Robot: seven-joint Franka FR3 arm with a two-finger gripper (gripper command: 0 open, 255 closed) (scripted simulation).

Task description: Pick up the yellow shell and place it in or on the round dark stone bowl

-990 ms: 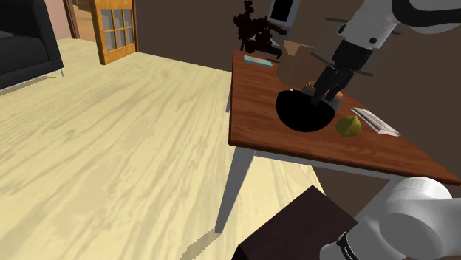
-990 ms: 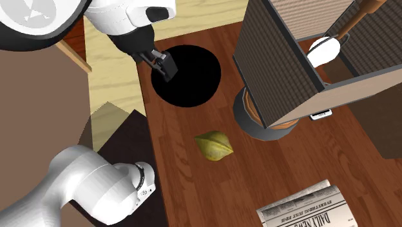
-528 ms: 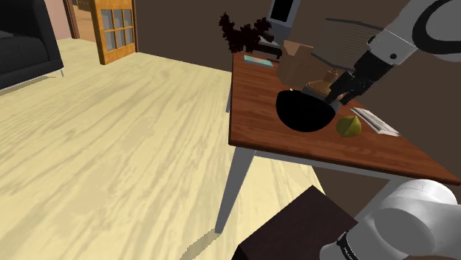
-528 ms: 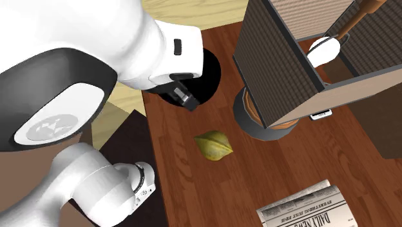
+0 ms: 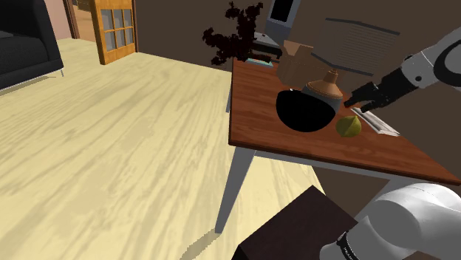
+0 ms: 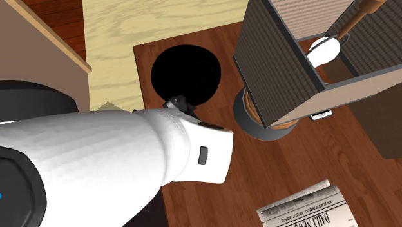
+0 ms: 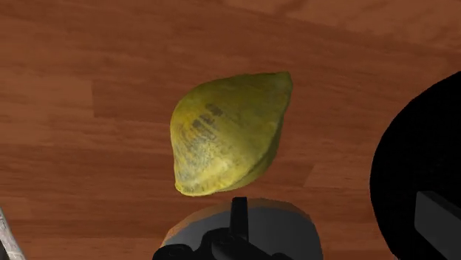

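The yellow shell [image 5: 349,125] lies on the brown wooden table [image 5: 295,144], just to the shoulder view's right of the round black bowl [image 5: 303,111]. My gripper [image 5: 352,104] hovers slightly above and behind the shell, apart from it. In the wrist view the shell [image 7: 229,133] lies ahead of my gripper [image 7: 336,221], whose fingers stand apart with nothing between them; the bowl [image 7: 421,155] is beside it. In the second exterior view my white arm covers the shell, and the bowl [image 6: 187,71] shows past it.
A lamp with a grey and tan base [image 5: 325,87] stands right behind the bowl, its brown ribbed shade above the base. A folded newspaper [image 5: 378,122] lies just beyond the shell. A dark plant [image 5: 233,33] is by the table's far end. The table edge is near the bowl.
My gripper has swung from above the bowl toward the shoulder view's right and now hangs by the shell. The arm now covers the shell in the second exterior view.
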